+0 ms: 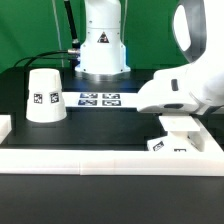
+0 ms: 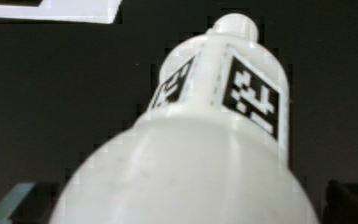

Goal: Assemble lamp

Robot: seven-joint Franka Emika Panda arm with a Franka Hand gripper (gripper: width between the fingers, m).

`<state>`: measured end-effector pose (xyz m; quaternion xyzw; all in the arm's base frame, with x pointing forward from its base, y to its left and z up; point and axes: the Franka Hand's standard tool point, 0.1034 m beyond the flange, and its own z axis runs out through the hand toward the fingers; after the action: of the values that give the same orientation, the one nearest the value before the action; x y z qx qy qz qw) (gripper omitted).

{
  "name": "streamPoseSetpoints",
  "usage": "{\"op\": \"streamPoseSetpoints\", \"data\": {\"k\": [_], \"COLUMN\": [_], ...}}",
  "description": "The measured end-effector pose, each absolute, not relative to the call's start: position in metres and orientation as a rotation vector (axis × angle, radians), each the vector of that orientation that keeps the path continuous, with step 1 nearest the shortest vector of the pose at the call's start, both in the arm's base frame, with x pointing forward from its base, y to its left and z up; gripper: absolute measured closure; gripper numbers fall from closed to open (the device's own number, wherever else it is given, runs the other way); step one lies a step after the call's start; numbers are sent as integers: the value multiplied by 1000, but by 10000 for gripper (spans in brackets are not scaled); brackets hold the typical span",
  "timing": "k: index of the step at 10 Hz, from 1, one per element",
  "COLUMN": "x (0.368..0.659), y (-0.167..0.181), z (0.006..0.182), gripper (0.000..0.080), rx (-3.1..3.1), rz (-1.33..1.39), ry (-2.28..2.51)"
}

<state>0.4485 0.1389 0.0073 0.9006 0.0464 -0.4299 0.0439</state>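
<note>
The white ball-like bulb (image 2: 202,140) with black-and-white tags on its neck fills the wrist view. It sits between my dark fingers (image 2: 30,203), which show only at its two sides. My gripper (image 2: 190,208) is open around it. In the exterior view the arm's white hand (image 1: 172,92) hides the bulb and the jaws. The bulb rests on the table by the right wall. The cone shade (image 1: 45,96) stands upright, apart, at the exterior view's left.
The marker board (image 1: 98,98) lies flat mid-table in front of the arm's pedestal (image 1: 103,50). A low white wall (image 1: 90,158) runs along the front and up the right side. A white flat corner (image 2: 51,10) shows in the wrist view.
</note>
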Motion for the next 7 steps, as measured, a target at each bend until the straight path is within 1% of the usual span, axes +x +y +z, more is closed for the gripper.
{"op": "streamPoseSetpoints", "data": {"k": [4,5,7], "x": [446,446,447], "y": [134,134,134], "z": [5,5,7], "gripper": [101,224,225], "rx": [2744,2745,2756], "rz": [-1324,-1324,-1330], "ry": [133,137,187]}}
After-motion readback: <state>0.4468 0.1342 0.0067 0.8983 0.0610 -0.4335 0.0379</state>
